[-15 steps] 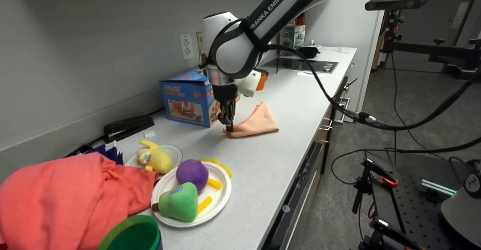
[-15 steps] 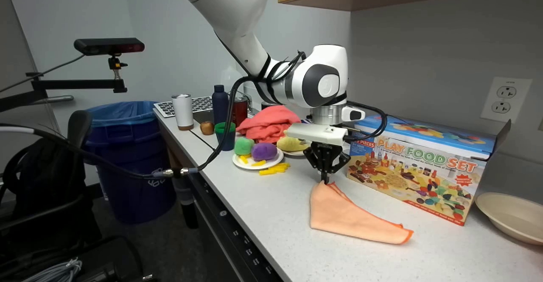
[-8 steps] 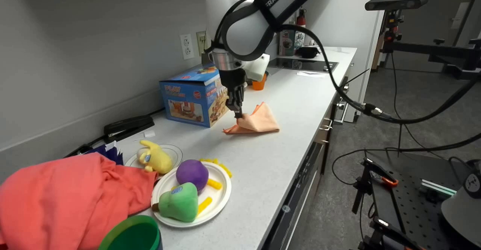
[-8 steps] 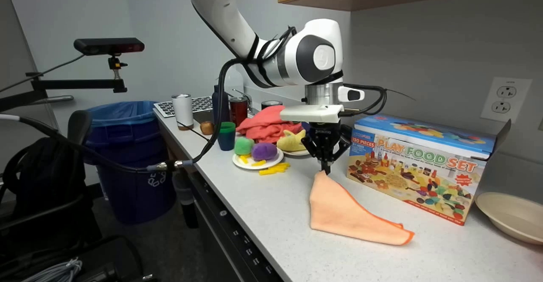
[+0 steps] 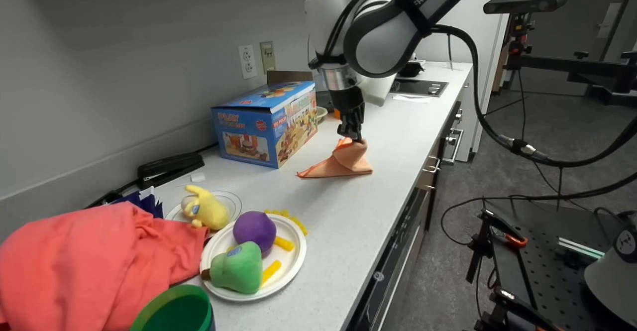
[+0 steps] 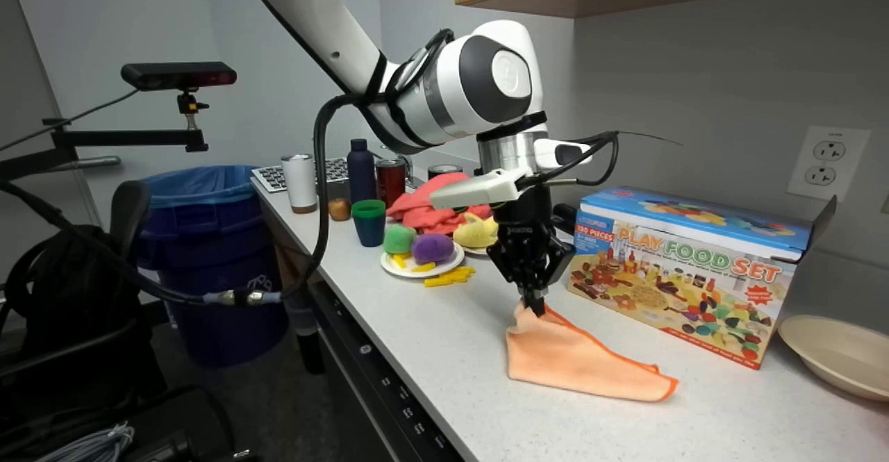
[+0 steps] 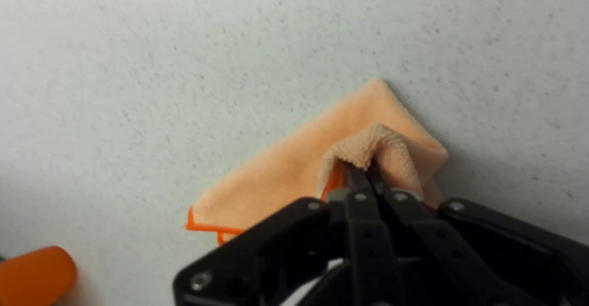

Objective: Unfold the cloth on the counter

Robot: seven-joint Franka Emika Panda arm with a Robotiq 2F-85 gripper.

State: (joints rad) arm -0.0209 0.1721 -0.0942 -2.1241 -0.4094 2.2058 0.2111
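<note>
Peach cloth (image 6: 590, 368) on the bench (image 6: 444, 330), one fold pinched up between the jaws! Well apart, the white plate (image 5: 291, 274) carries a green plush pear (image 5: 239, 269), purple plush toy (image 5: 255, 231), yellow sticks (image 5: 270, 272).

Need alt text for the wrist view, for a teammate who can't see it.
The gripper, at the bottom, pinches a raised part of the peach, orange-edged cloth, which otherwise lies folded on the speckled counter. An orange object shows at lower left.
</note>
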